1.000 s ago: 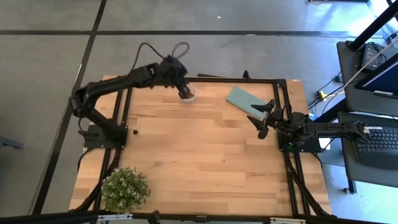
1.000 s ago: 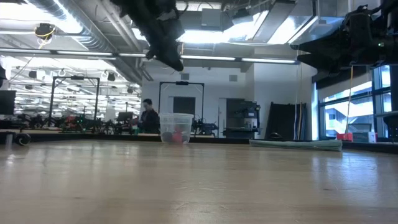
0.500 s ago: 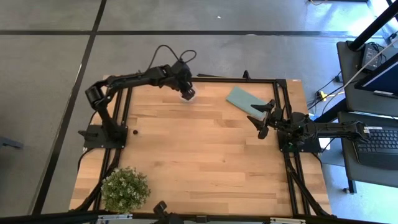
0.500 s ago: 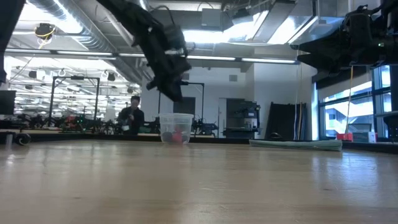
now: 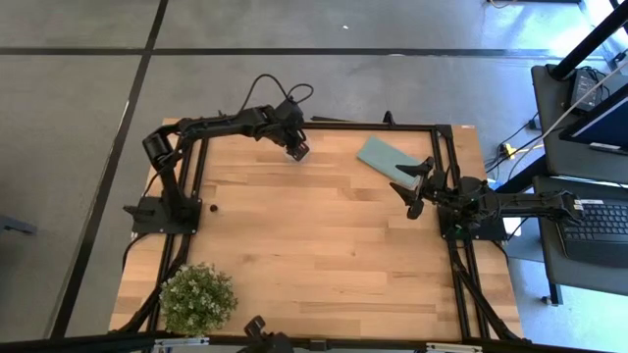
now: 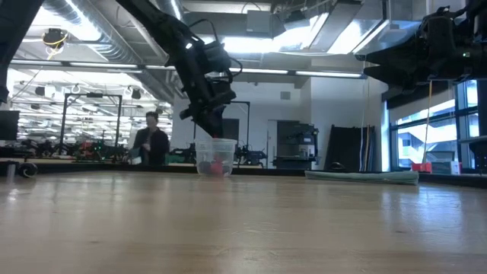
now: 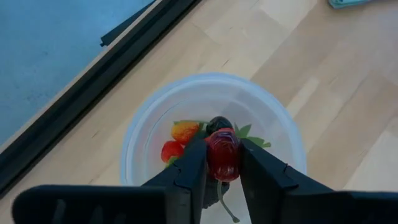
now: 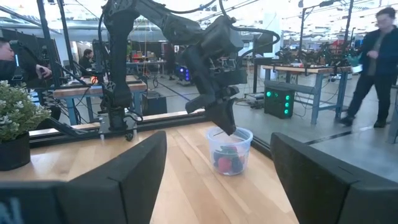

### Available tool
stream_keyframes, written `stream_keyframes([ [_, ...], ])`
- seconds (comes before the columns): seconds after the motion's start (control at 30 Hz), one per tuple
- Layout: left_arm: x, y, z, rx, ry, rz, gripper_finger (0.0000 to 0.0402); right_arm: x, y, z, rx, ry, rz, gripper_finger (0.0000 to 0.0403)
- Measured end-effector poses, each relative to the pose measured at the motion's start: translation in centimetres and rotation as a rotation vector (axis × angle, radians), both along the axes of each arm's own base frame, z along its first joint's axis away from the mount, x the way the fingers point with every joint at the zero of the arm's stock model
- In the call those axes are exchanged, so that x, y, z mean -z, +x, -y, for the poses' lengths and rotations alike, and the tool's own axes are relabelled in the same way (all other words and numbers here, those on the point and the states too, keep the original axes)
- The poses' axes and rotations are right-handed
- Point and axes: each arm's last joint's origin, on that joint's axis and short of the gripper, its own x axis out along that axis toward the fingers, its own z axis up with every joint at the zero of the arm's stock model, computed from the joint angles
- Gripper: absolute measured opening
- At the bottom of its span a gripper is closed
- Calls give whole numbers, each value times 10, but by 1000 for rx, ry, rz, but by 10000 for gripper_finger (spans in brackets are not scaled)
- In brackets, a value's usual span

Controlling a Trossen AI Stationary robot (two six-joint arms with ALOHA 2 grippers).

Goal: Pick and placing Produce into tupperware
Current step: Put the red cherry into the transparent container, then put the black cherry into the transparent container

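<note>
The clear round cup (image 6: 215, 157) stands on its base near the table's far edge, with several red, orange and green pieces of produce (image 7: 177, 140) inside; it also shows in the right wrist view (image 8: 230, 151). My left gripper (image 5: 299, 150) hangs right over the cup's mouth, its fingertips about level with the rim (image 6: 211, 134), and is starting to open around a red piece (image 7: 222, 155). My right gripper (image 5: 417, 186) waits open and empty at the table's right edge. My left gripper has the red piece by its two sides (image 7: 211, 158) between its two fingers. The fingers come from above, pointing down into the cup's mouth. The piece is lifted clear, over the produce that lies in the cup.
A flat teal piece (image 5: 386, 160) lies at the far right, close to my right gripper. A leafy potted plant (image 5: 196, 297) stands at the near left corner. A small dark spot (image 5: 214, 208) shows by the left arm's base. A person (image 6: 151, 144) walks in the room behind.
My left gripper has come down from well above the cup to the cup's mouth, and is starting to open around the red piece. The cup has kept its place.
</note>
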Motion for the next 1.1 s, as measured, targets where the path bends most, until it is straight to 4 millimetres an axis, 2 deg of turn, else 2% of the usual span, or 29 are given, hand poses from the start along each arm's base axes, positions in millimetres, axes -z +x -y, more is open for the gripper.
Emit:
stream_keyframes([
  [0.27, 0, 1, 2, 33, 14, -11, 115, 0, 0, 0, 0, 1, 0, 288],
  [0.5, -1, 1, 2, 36, 17, -10, 168, 0, 0, 0, 0, 1, 1, 288],
  [0.57, -8, -3, 3, 50, 31, -9, 181, 0, 0, 0, 0, 2, 1, 288],
  [0.73, -60, -17, 12, 99, 136, 73, 194, 0, 0, 0, -1, 6, 3, 288],
  [0.8, -92, -27, 20, 160, 199, 145, 193, 0, 0, 0, -3, 23, 9, 288],
  [0.9, -136, -52, 40, 245, 229, 223, 190, 0, 0, 0, -6, 31, 12, 288],
  [1.0, -162, -80, 63, 270, 198, 254, 187, 0, 0, 0, -6, 33, 13, 288],
  [1.1, -173, -110, 82, 251, 145, 210, 189, 0, 0, 0, -4, 22, 11, 288],
])
